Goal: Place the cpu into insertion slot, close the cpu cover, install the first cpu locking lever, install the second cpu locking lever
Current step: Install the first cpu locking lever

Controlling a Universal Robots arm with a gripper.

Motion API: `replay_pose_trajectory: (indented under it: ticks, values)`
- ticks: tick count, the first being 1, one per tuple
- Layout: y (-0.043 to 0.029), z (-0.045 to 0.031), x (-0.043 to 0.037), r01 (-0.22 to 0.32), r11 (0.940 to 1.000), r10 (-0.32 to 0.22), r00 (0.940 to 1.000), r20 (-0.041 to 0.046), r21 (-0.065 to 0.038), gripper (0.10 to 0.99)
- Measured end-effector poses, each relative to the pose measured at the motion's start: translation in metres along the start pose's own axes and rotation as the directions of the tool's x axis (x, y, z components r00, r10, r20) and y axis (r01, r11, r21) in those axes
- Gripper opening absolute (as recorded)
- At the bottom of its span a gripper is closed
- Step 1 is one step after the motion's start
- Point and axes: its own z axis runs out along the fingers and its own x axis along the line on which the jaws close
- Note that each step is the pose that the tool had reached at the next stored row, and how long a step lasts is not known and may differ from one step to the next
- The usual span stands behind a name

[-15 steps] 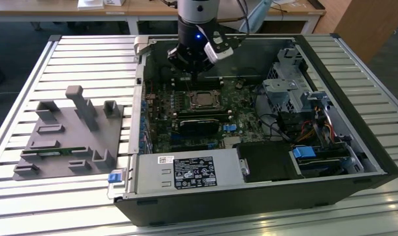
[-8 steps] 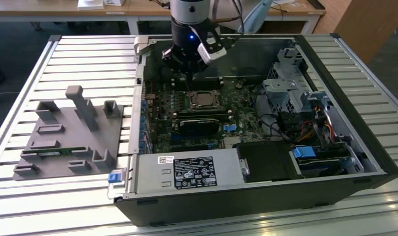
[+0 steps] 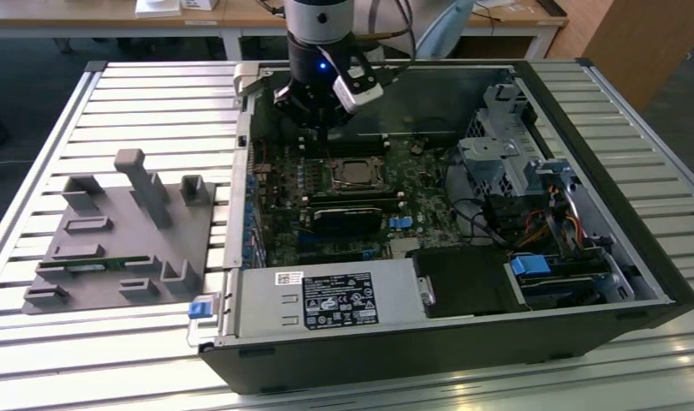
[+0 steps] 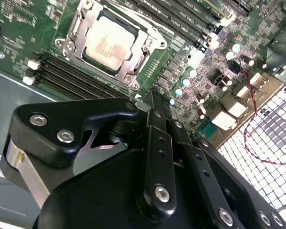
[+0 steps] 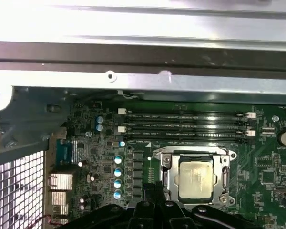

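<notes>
cpu [image 4: 107, 43] seated, claw [image 4: 151, 100] pointing down nearby

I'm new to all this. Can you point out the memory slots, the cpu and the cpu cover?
memory slots [image 5: 186, 125]: first wrist view, middle of the long black rows.
cpu [image 5: 196, 179]: first wrist view, middle of its silvery top.
cpu cover [image 5: 192, 152]: first wrist view, frame bar nearest the memory slots.

The arm [image 3: 319, 19] is a light grey tube going black at the wrist, with a tiny blue light [image 3: 320, 64] and a white block [image 3: 359, 90] bolted on. The gripper [image 4: 154, 102] is chunky matte-black links [image 4: 62, 125] and shiny silver screws [image 4: 66, 137].
</notes>
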Motion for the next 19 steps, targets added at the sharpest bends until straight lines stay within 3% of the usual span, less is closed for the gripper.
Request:
replay_pose_trajectory:
  ticks: [11,19]
  values:
    - [0.0106,0.0058,0.0116,0.002,1.0,-0.002,1.0,0.0011,0.0,0.122]
    - [0.0231,0.0073,0.0121,0.004,1.0,-0.004,1.0,0.001,0.0,0.122]
